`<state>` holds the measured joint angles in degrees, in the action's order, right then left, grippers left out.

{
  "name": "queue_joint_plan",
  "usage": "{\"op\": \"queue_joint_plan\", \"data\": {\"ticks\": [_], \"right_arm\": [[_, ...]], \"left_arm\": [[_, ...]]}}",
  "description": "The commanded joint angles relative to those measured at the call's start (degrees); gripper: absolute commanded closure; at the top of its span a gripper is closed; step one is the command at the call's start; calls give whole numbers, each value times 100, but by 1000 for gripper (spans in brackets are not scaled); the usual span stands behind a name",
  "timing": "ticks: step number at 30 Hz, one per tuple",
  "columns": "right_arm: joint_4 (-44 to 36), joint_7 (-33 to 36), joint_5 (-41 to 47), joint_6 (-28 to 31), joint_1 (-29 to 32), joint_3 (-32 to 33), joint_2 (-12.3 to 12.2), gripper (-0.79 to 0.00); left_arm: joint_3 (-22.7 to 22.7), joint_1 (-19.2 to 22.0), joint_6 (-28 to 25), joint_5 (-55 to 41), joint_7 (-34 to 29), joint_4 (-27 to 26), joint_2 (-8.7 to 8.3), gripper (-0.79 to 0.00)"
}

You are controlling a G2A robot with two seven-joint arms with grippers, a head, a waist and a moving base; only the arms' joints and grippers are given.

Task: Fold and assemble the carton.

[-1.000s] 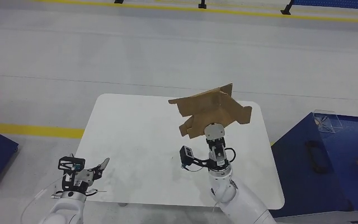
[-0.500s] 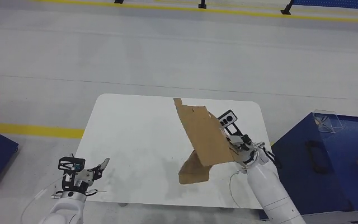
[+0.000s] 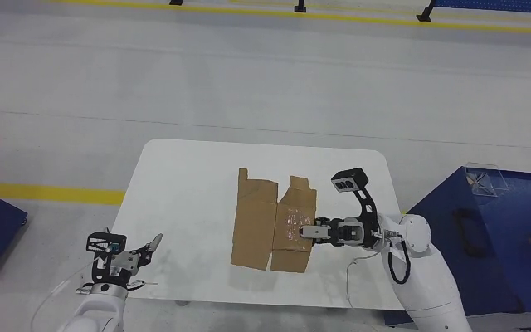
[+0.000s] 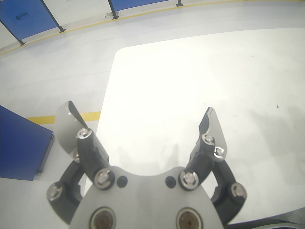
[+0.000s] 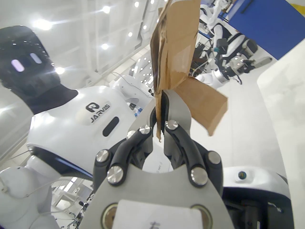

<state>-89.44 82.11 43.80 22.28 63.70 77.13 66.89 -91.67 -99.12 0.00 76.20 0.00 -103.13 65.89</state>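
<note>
A brown cardboard carton [image 3: 270, 220] is held up above the white table [image 3: 191, 199], right of centre, its flaps to the far and near sides. My right gripper [image 3: 305, 232] reaches in from the right, at the carton's right panel. In the right wrist view this gripper [image 5: 162, 94] is shut on an edge of the carton [image 5: 176, 48], with one flap bent off to the side. My left gripper [image 3: 133, 257] sits at the table's near left corner, far from the carton. Its fingers [image 4: 209, 125] are spread wide with nothing between them.
A blue cabinet [image 3: 481, 241] stands close off the table's right side. Another blue box [image 4: 19, 144] sits by the left near corner. The left half of the table [image 4: 190, 72] is bare white surface.
The carton, held up above the table a second ago, turned and is still held up. The right arm shifted at about the same height. The left arm kept still.
</note>
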Motion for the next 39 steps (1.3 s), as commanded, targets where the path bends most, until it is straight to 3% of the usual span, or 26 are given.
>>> {"op": "queue_joint_plan", "data": {"ticks": [1,6,15,18,21,23,26,31,35,39], "right_arm": [[-1,-4,10,-1,0,0,0,0],[-258,-224,-341,213,-4,155,-24,0],[-2840,-2287,-4000,2278,800,1989,-287,0],[-3450,-3124,-5384,3098,1140,2595,-278,0],[-3932,-3994,-6355,3545,1445,2908,-196,0],[-4491,-4401,-7381,3572,1526,3121,-144,0],[-4520,-5381,-8963,3572,1357,3144,-99,0],[-4520,-7554,-12179,3557,1160,2776,-129,0],[-4520,-9357,-14598,2711,1507,2376,-161,0],[-4520,-10767,-16832,1246,2187,1843,-238,0]], "left_arm": [[0,0,0,0,0,0,0,-785],[0,0,0,0,0,0,0,-785],[0,0,0,0,0,0,0,-785],[0,0,0,0,0,0,0,-785],[0,0,0,0,0,0,0,-785],[0,0,0,0,0,0,0,-785],[0,0,0,0,0,0,0,-785],[0,0,0,0,0,0,0,-785],[0,0,0,0,0,0,0,-785],[0,0,0,0,0,0,0,-785]]}}
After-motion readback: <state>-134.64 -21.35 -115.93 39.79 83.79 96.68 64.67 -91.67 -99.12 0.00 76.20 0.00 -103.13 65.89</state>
